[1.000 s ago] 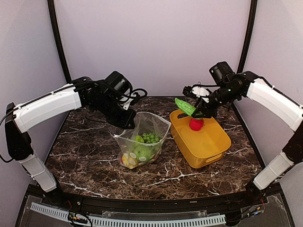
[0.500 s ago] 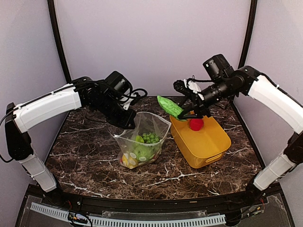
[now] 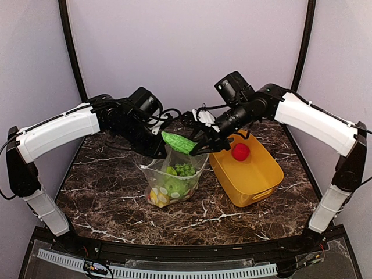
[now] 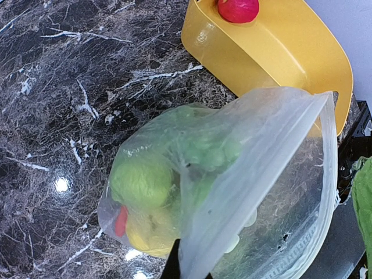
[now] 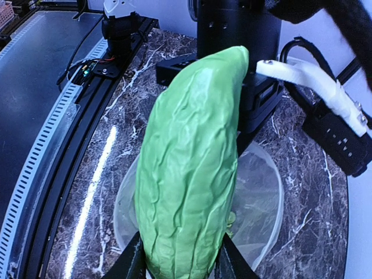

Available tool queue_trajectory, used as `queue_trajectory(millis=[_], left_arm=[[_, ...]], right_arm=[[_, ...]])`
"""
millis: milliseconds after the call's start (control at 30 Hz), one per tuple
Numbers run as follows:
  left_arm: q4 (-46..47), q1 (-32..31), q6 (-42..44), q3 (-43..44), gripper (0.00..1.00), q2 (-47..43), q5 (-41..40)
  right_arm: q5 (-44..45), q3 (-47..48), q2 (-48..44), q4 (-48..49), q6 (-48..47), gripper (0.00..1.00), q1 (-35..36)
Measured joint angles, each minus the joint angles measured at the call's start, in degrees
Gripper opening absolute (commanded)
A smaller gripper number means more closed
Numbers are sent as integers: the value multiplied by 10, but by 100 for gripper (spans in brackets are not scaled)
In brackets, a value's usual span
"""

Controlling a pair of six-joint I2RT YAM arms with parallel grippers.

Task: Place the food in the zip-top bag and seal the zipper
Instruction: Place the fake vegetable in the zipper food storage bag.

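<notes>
Most food is lying in the zip-top bag, left jaws pinching its rim, right jaws holding the cucumber over it; a red piece, perhaps tomato, is waiting.

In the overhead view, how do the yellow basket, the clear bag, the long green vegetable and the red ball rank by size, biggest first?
Largest: yellow basket and clear bag, too alike to rank.
Then: long green vegetable, raised nearer the camera, yet plainly smaller.
Smallest: red ball in the basket.
</notes>
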Motion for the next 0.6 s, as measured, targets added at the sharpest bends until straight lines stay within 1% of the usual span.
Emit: queue_trajectory(millis=[233, 433, 600], left_arm=[[-2, 2, -2, 0, 1, 0, -5], [-9, 7, -2, -2, 1, 0, -17], [-10, 6, -2, -2, 1, 0, -20]], right_arm=[[4, 21, 42, 41, -32, 33, 4], [4, 4, 54, 80, -53, 36, 5], [5, -14, 61, 96, -53, 40, 9]])
